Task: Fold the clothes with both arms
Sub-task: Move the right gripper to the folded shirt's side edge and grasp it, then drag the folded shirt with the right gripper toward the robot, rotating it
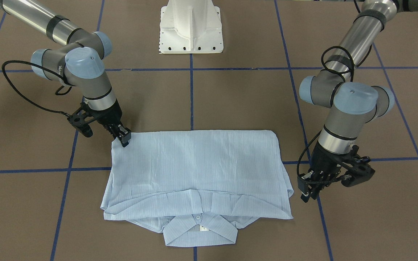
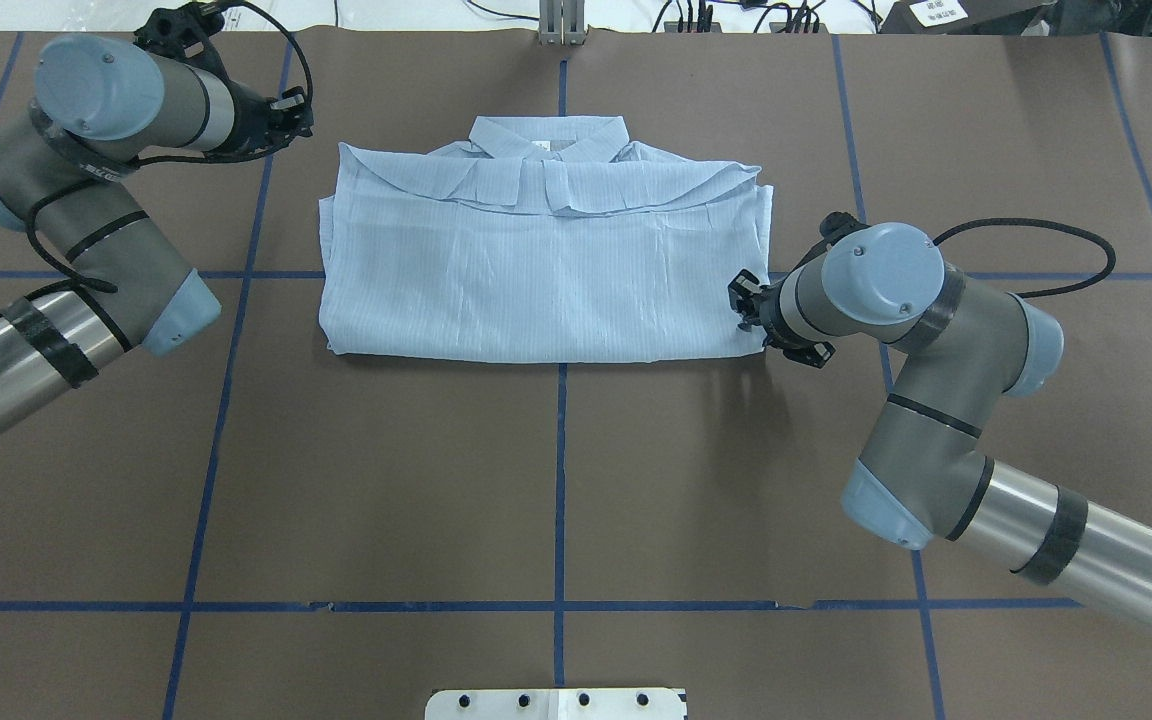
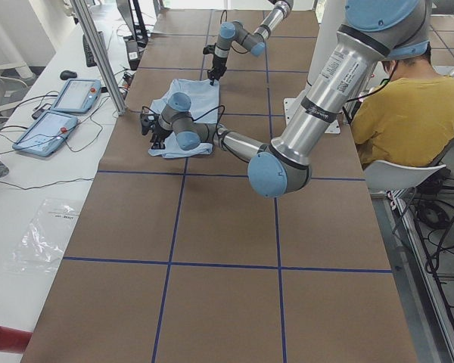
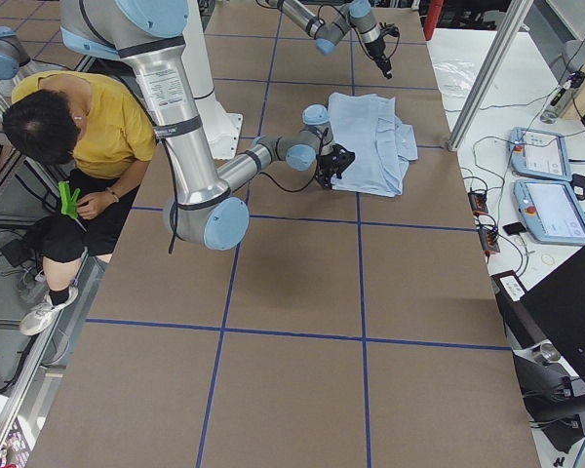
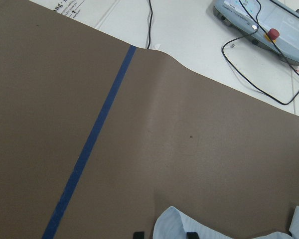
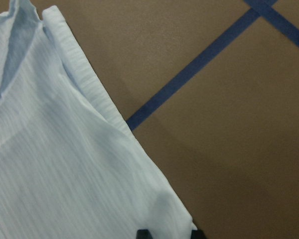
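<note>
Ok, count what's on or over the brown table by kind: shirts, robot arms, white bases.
Shirts: 1, the light-blue shirt
Robot arms: 2, the left arm and the right arm
White bases: 1, the pedestal
Total: 4

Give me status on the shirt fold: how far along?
Done: the shirt lies as a flat wide rectangle, no sleeves sticking out, lower part apparently folded up toward the collar. In hand: the right gripper is at a robot-side corner, the left gripper just off the collar-end edge; both look open, nothing lifted. Left: probably sideways folds to narrow it.
</note>
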